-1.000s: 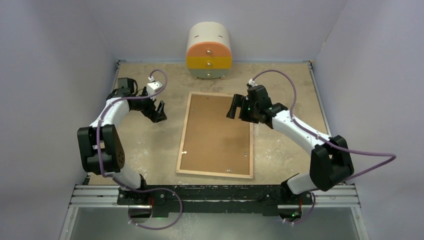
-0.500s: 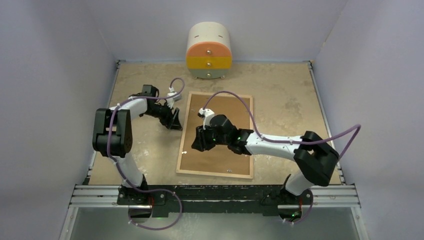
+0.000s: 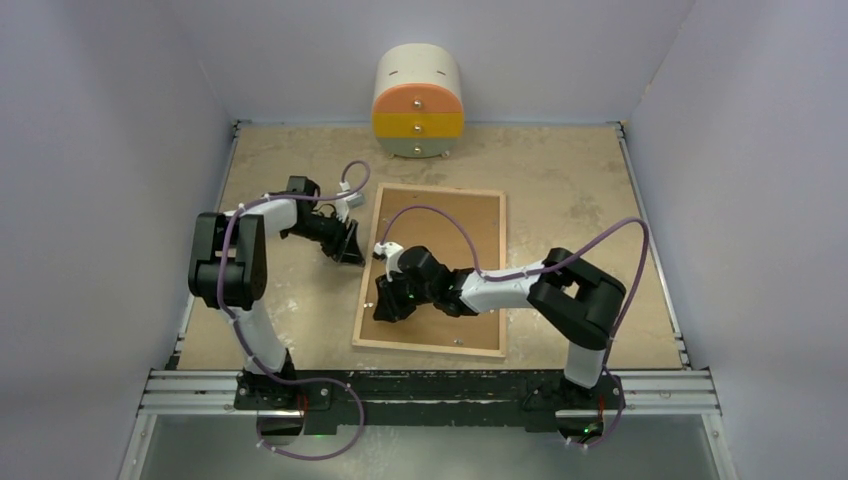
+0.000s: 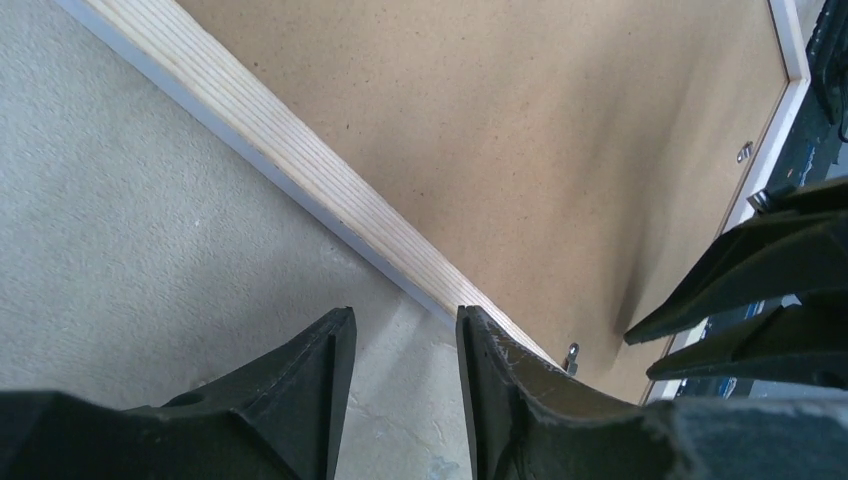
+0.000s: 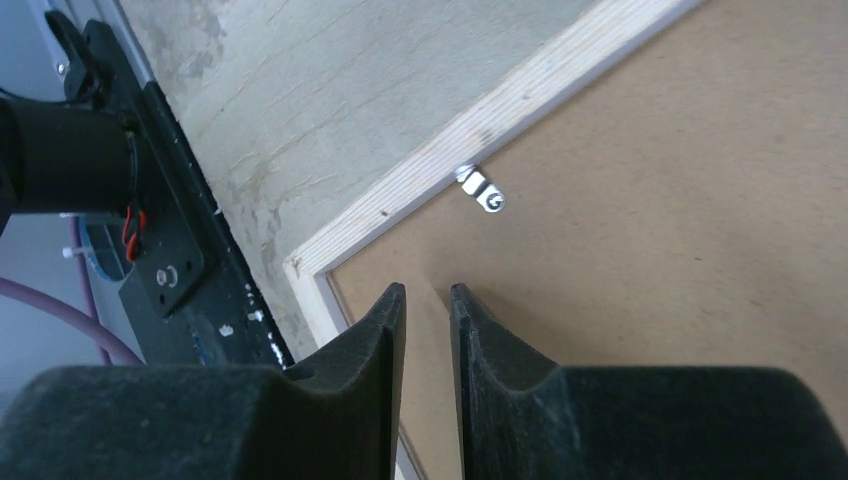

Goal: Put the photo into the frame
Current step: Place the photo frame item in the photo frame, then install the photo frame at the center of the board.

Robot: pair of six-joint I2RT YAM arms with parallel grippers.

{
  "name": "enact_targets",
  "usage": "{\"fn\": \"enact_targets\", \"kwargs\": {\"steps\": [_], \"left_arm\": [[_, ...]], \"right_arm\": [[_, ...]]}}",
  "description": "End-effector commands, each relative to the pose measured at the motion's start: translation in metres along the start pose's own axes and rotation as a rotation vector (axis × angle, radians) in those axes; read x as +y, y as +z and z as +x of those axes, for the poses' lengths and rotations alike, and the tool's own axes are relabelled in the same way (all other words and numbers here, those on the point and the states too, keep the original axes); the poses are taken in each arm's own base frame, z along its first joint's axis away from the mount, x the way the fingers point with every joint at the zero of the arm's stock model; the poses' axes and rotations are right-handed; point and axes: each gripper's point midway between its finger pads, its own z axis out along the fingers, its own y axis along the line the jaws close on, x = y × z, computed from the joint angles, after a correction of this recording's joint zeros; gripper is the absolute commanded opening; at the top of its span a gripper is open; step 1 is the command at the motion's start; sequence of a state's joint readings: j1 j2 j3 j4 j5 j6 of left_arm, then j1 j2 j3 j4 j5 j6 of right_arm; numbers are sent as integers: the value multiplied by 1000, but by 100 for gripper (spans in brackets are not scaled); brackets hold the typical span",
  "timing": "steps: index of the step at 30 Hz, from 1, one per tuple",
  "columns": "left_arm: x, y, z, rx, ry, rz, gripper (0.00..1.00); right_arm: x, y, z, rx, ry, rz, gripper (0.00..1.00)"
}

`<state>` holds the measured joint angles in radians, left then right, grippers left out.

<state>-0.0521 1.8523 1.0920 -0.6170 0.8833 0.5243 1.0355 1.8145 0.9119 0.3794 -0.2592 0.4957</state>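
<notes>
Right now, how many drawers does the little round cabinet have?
3, stacked in the cabinet: orange drawer on top, yellow drawer in the middle, pale green drawer at the bottom. None seems hidden.

Pale-wood frame (image 3: 430, 347), plain brown backing board (image 3: 480, 225)

We viewed the table (image 3: 580, 200) from above its near edge, well back. The 2 wrist cameras looked down past their fingers (image 4: 290, 400), close over the left rim of the frame (image 3: 440, 349), shared by all 3 views.

no legible text, labels or numbers
</notes>
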Motion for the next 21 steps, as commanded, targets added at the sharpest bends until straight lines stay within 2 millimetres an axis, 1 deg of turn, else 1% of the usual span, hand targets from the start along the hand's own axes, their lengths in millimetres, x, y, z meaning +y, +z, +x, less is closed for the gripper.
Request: {"fn": "enact_targets", "kwargs": {"steps": [1, 4, 8, 10, 12, 14, 16, 21], "left_arm": [[-2, 4, 4, -7, -6, 35, 43], [-1, 5, 6, -3, -9, 31, 41], [-1, 6, 10, 4, -13, 31, 38], [-1, 6, 12, 6, -13, 28, 38], [-2, 6, 13, 9, -14, 29, 38], [-2, 5, 13, 10, -13, 26, 38], [-3, 4, 12, 8, -7, 24, 38], [-4, 3, 13, 10, 0, 23, 38]], "right_arm": [[24, 5, -20, -41, -72, -91, 24], [21, 10, -15, -25, -68, -90, 23], [12, 19, -14, -28, -66, -63, 21], [7, 23, -10, -20, -60, -51, 15], [3, 26, -12, -30, -56, -28, 9], [-1, 28, -16, -49, -53, -6, 0], [-5, 30, -23, -77, -56, 20, 0], [-11, 31, -27, -106, -45, 52, 0]]}}
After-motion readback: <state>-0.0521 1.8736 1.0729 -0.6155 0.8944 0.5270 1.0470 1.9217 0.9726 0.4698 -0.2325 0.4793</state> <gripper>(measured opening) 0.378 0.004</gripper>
